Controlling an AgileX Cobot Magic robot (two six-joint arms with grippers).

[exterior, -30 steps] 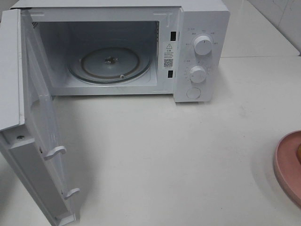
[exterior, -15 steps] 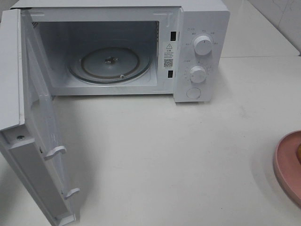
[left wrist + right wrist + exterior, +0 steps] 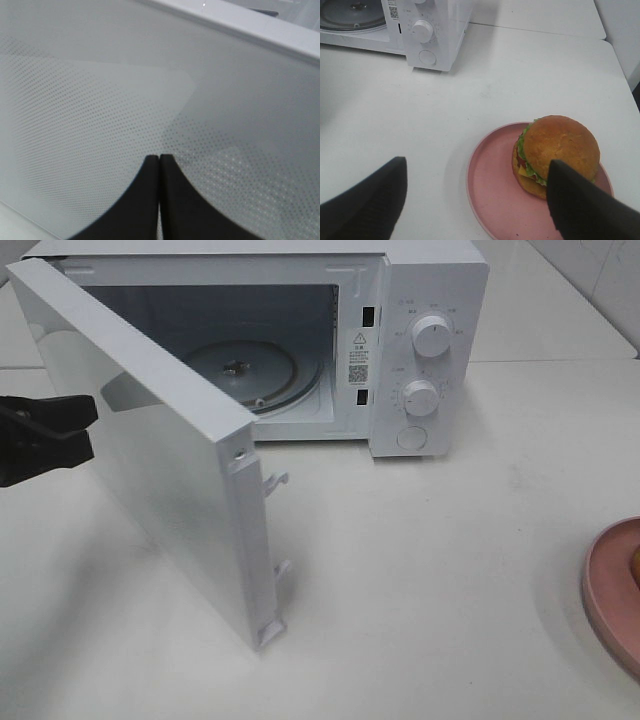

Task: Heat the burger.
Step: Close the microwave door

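The burger [image 3: 556, 154] sits on a pink plate [image 3: 492, 197] just below the right end effector [image 3: 475, 200], whose jaws gape wide and empty. Probably soft and squashable; grasp the plate's rim. The left end effector [image 3: 159, 197] is closed, empty, against the microwave door [image 3: 100, 100].

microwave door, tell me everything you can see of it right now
The microwave door is a white, flat, plastic-looking panel, hinged on the oven's left side and standing partly open, swung across the left of the cavity so the glass turntable shows only past its free edge. That edge carries two small latch hooks. The left wrist view shows its window as pale grey with a fine dot mesh. The left gripper, black and shut, sits at its outer face, apparently touching it. The door's lower corner hangs near the white table.
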